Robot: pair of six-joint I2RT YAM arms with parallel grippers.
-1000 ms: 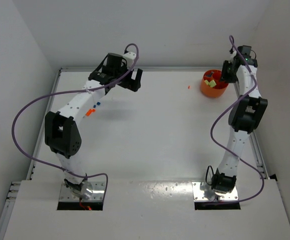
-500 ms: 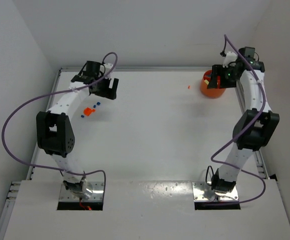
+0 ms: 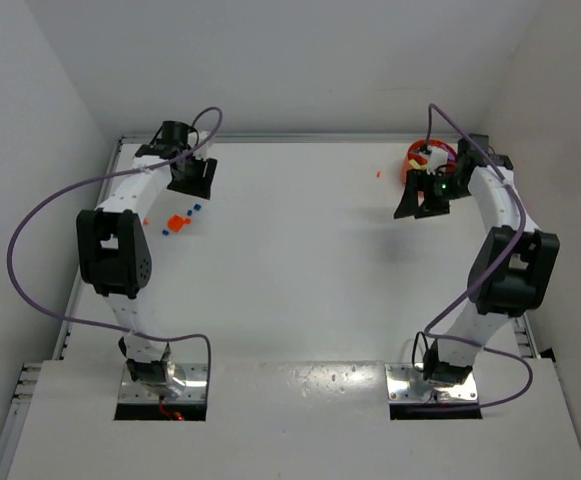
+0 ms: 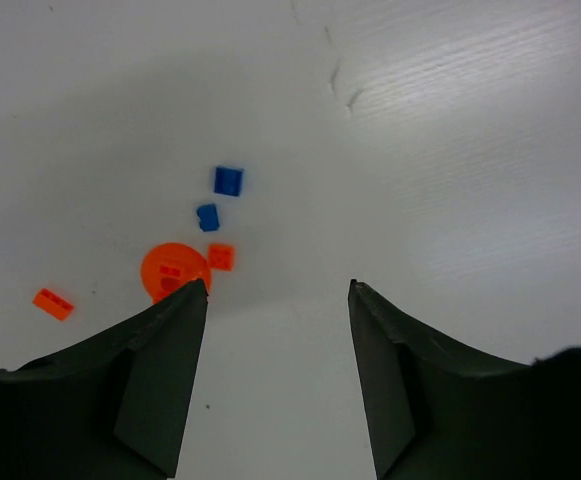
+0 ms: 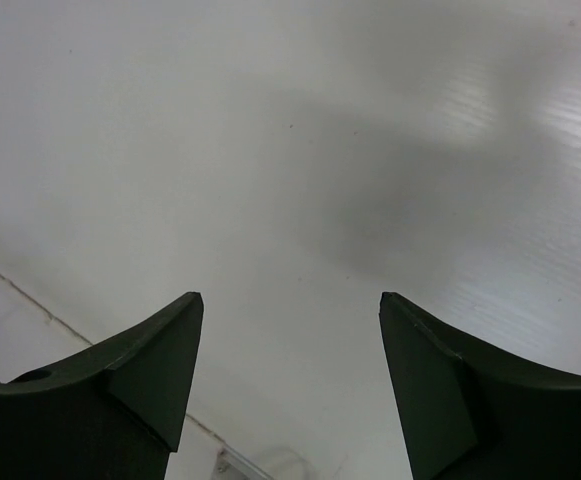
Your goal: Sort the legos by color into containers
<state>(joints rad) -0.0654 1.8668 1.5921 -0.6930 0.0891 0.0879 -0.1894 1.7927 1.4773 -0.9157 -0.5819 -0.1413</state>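
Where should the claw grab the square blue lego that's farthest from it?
Grab it by two opposite flat sides, coming straight down from above. The square blue lego lies flat on the table, too low to pinch from the side. The other blue lego sits close by but apart, so the left claw probably fits best across the sides facing away from it.

Table (image 4: 450,120): white board, fine parallel ribbing, soft sheen under light.
Legos (image 4: 228,180): moulded plastic, smooth, slightly glossy; blue and orange.
Bowl (image 3: 413,167), far right corner of table: orange plastic, smooth.
Left pincer (image 4: 278,288), right pincer (image 5: 290,298): dark matt plastic, faintly grainy.
Arm shells (image 3: 130,190): white, smooth, satin; joints black, matt.
Cables (image 3: 30,240): purple sheath, smooth.
Base plates (image 3: 192,390): bare metal, reflective.
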